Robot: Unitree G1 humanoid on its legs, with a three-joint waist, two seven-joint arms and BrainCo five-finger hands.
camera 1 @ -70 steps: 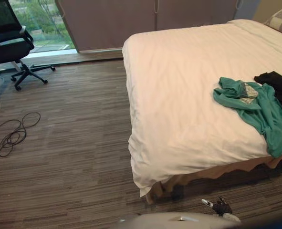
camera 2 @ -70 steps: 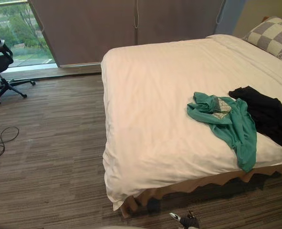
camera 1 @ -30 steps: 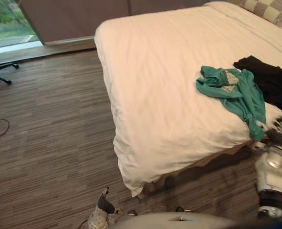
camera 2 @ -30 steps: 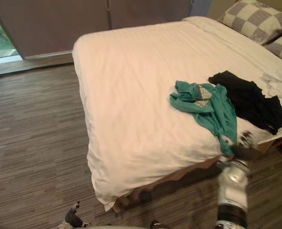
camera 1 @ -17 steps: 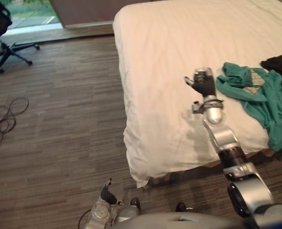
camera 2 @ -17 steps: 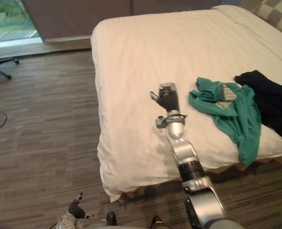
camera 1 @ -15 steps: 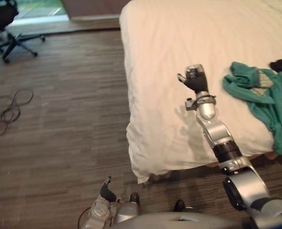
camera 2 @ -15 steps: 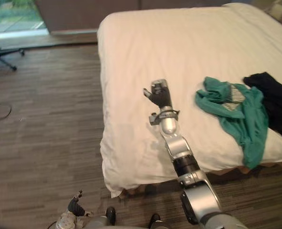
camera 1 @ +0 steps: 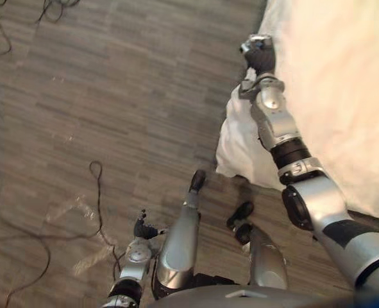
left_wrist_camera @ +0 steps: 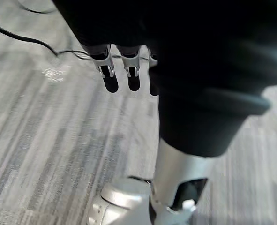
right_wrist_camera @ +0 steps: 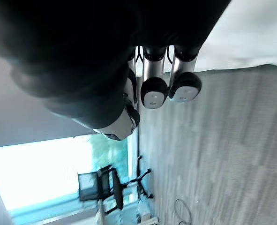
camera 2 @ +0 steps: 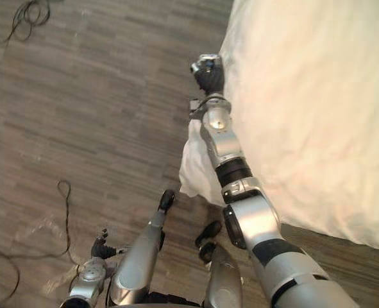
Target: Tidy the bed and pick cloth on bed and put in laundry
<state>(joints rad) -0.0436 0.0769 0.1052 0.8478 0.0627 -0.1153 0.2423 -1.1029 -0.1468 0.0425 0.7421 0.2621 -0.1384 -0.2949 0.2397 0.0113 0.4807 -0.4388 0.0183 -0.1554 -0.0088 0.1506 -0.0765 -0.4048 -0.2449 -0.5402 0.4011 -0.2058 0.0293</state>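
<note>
The bed's white cover (camera 1: 343, 96) takes up the right side of the eye views, and its corner (camera 1: 237, 144) hangs down toward the floor. My right arm reaches up along that edge. My right hand (camera 1: 260, 54) is above the cover's border, curled into a fist. In the right wrist view its fingers (right_wrist_camera: 153, 89) are folded in with nothing between them. My left hand (camera 1: 142, 228) hangs low over the floor at the lower left. Its fingers (left_wrist_camera: 109, 77) are straight and empty.
Striped wood-look floor (camera 1: 112, 96) spreads to the left of the bed. A black office chair (right_wrist_camera: 105, 187) stands by a bright window (right_wrist_camera: 40, 173) in the right wrist view, far from the bed.
The camera has tipped steeply down, so the green and black clothes have left the picture. My right hand has curled from open into a fist and now sits by the bed's edge.
</note>
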